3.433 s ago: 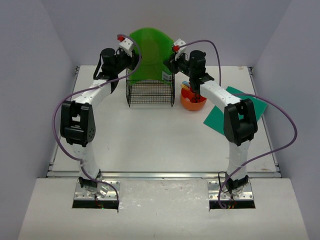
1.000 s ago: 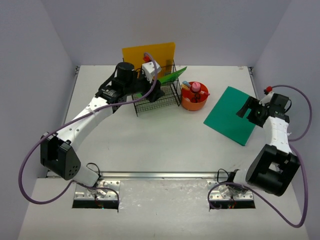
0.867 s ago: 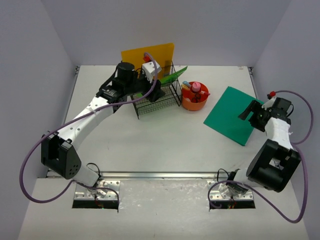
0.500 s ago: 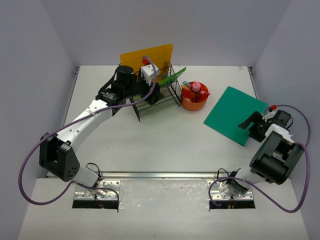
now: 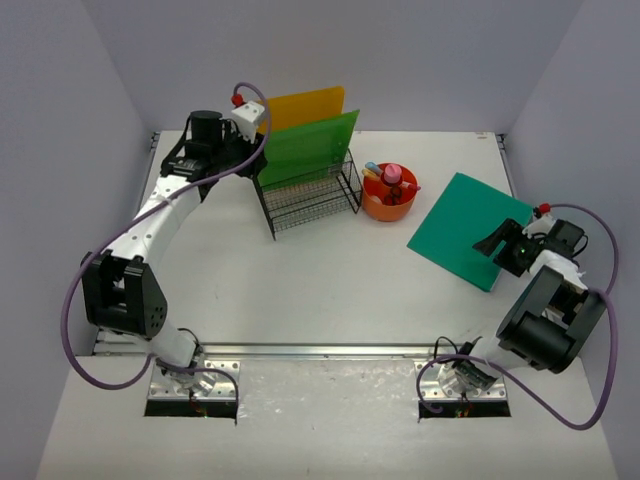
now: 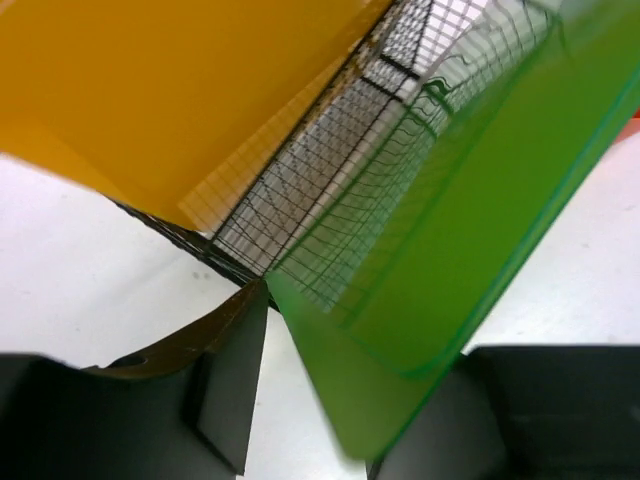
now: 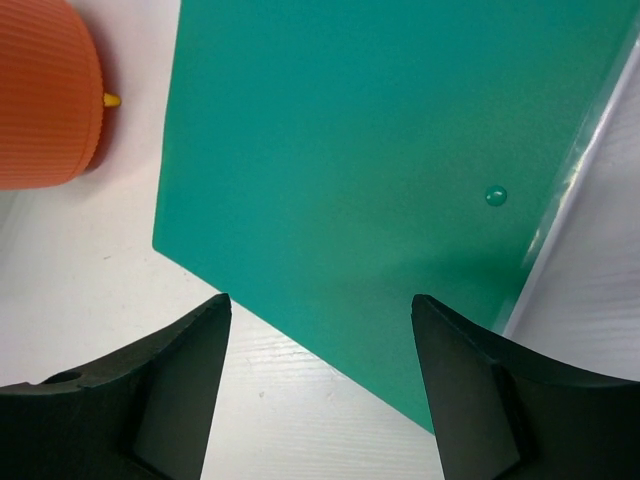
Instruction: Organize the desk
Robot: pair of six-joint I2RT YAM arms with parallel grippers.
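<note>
On the desk [image 5: 300, 280], wrist views show parted jaws: left gripper [image 6: 362, 335] straddling green folder [image 6: 450, 220], right gripper [image 7: 320, 305] above teal folder [image 7: 380, 130].

Matt white bench [image 5: 300, 280] with faint grain, edged by a silver metal rail [image 5: 330, 349]. Black metal wire-mesh rack [image 5: 312, 208]. Glossy, translucent green plastic sheet [image 5: 305, 145]; smooth translucent orange sheet [image 5: 305, 103]. Smooth matt teal folder [image 5: 465, 230]. Ribbed orange plastic tray [image 5: 385, 211].

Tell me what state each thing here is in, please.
Orange folder: standing in wire rack.
Green folder: standing in same rack.
Teal folder: flat on desk.
Left end effector: at green folder's corner, grip unclear.
Right end effector: open above teal folder.
</note>
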